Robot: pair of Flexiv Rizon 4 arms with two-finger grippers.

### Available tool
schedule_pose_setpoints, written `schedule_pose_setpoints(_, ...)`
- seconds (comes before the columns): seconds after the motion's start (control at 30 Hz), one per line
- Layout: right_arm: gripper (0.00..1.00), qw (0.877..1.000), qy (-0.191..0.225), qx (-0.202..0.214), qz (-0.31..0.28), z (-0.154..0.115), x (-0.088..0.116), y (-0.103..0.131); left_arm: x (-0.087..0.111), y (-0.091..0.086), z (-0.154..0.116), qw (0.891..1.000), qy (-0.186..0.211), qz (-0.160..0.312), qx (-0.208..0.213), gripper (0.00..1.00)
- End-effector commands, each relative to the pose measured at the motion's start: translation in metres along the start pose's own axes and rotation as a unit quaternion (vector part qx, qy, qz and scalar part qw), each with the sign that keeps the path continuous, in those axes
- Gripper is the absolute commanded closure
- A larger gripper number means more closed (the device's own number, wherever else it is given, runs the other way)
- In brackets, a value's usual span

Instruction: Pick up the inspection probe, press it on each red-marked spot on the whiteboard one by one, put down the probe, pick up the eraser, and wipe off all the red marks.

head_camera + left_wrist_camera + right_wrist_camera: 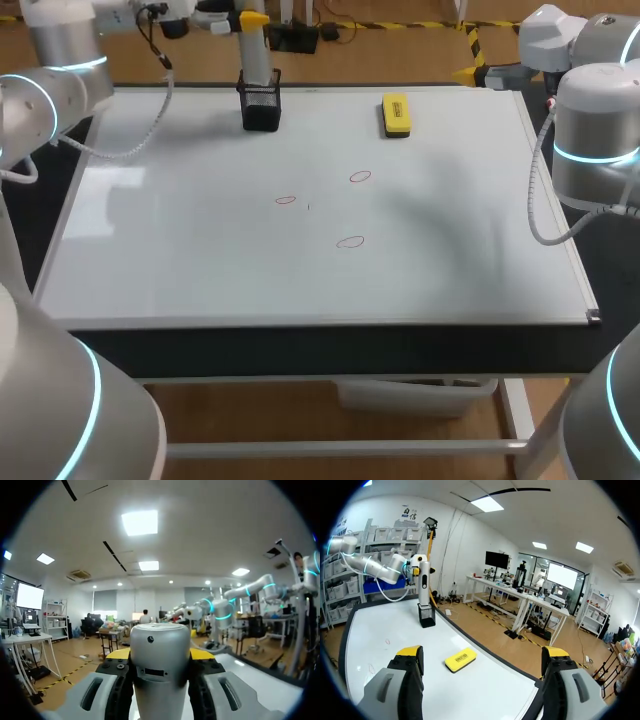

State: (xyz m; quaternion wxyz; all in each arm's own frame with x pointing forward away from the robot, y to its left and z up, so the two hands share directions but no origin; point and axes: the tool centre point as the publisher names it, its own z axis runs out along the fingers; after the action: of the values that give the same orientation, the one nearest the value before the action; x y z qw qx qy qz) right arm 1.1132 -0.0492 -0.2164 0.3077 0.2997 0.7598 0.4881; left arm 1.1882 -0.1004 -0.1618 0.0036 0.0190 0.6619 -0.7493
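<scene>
At far edge of whiteboard [200, 270], probe [256, 60] stands upright in black holder [260, 105], w/ left jaws closed on its upper shaft. Looks like a rigid, smooth metal cyl., prob. light but slippery, so a firm grip up high and a straight lift out of holder seems right. Right jaws spread wide, empty, eraser [460, 660] ahead of them on board. Left wrist view shows pads touching probe on both sides. Head view can't resolve that, but only it shows all 3 red marks [350, 241] clearly, near board's middle.

Open approach to eraser [396, 115], holder [261, 105] well aside
</scene>
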Motion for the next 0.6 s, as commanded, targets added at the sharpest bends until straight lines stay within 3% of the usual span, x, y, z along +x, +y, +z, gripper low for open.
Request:
schedule_pose_setpoints(0.03, 0.0, 1.0, 0.001, 0.001, 0.0, 0.0, -0.001, 0.0, 0.009, -0.014, -0.007, 1.0, -0.018, -0.001, -0.013, 1.0)
schedule_pose_setpoints(0.3, 0.0, 1.0, 0.001, 0.001, 0.0, 0.0, -0.001, 0.0, 0.026, -0.021, -0.033, 0.998, -0.054, 0.01, -0.018, 1.0)
schedule_pose_setpoints(0.6, 0.0, 1.0, 0.001, 0.001, 0.0, 0.0, -0.001, 0.0, 0.047, -0.013, -0.063, 0.996, -0.08, 0.028, -0.021, 1.0)
